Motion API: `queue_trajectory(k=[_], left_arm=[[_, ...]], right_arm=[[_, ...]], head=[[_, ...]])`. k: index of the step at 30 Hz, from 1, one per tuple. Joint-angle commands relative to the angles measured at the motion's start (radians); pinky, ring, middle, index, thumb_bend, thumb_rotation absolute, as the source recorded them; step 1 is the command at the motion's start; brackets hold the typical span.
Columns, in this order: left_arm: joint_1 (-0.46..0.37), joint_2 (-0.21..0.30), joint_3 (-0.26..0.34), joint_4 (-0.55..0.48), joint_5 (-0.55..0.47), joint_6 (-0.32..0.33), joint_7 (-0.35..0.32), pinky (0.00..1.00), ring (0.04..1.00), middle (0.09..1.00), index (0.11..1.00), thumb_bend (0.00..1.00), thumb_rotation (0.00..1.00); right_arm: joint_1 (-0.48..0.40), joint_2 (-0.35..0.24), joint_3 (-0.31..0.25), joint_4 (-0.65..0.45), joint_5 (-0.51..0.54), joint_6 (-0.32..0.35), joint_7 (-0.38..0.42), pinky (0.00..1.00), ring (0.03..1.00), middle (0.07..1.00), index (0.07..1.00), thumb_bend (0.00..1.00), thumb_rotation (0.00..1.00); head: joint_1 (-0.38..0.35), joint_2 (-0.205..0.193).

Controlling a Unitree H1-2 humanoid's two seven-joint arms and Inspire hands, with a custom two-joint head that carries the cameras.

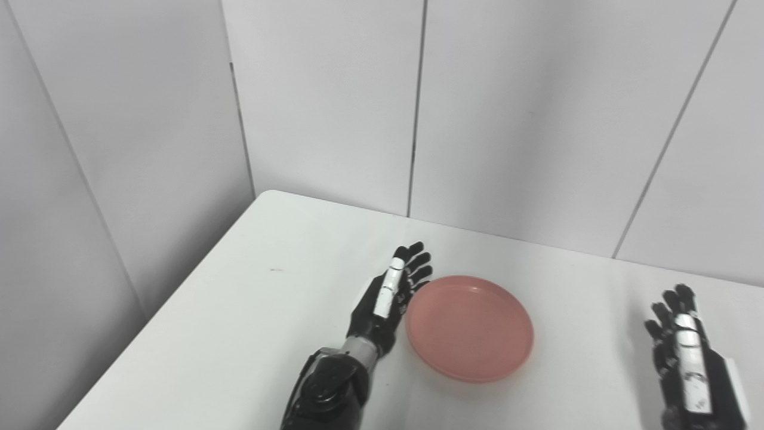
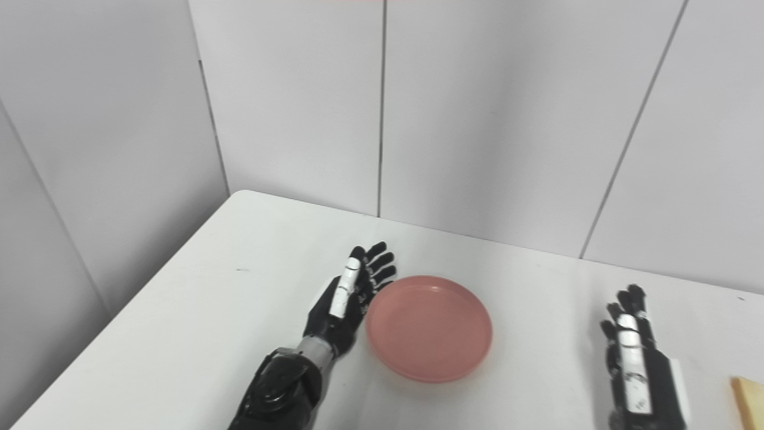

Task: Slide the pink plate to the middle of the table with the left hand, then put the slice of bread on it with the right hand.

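The pink plate (image 1: 470,327) lies flat on the white table (image 1: 239,310), empty. My left hand (image 1: 391,295) stands on edge right against the plate's left rim, fingers straight and apart, holding nothing. My right hand (image 1: 686,352) is at the lower right, fingers straight and open, empty, well to the right of the plate. A corner of the slice of bread (image 2: 748,401) shows only in the right eye view, at the bottom right edge, just right of my right hand (image 2: 632,358).
White wall panels (image 1: 489,119) close the table's back and left sides. The table's left edge runs diagonally from the back corner to the bottom left. Bare table surface lies left of my left hand and between the plate and my right hand.
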Motion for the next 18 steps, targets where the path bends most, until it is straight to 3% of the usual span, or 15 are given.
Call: queue_trajectory(k=[1,7,14,18], left_arm=[[0.006,-0.005,-0.013,-0.026,0.011,0.031,-0.006,0.89,0.924,0.927,0.898,0.67,0.94],[0.038,-0.007,-0.025,-0.07,0.005,0.041,-0.011,0.89,0.924,0.927,0.909,0.68,0.9],[0.06,0.001,-0.034,-0.098,0.001,0.037,-0.037,0.91,0.924,0.926,0.899,0.68,0.9],[0.065,0.006,-0.031,-0.117,-0.008,0.053,-0.052,0.91,0.925,0.928,0.904,0.68,0.89]], right_arm=[[-0.034,0.006,0.0,-0.032,0.012,-0.003,0.002,1.0,0.999,1.0,1.0,0.52,0.8],[-0.043,0.016,0.013,-0.013,0.005,-0.033,0.008,1.0,0.976,0.992,0.998,0.6,0.78],[-0.055,0.039,0.034,-0.014,-0.019,-0.014,-0.008,1.0,0.982,0.991,0.986,0.67,0.75],[-0.062,0.047,0.043,-0.028,-0.034,0.006,-0.019,1.0,0.98,0.986,0.984,0.66,0.75]], head=[[-0.001,0.0],[-0.097,0.033],[-0.178,0.058],[-0.215,0.066]])
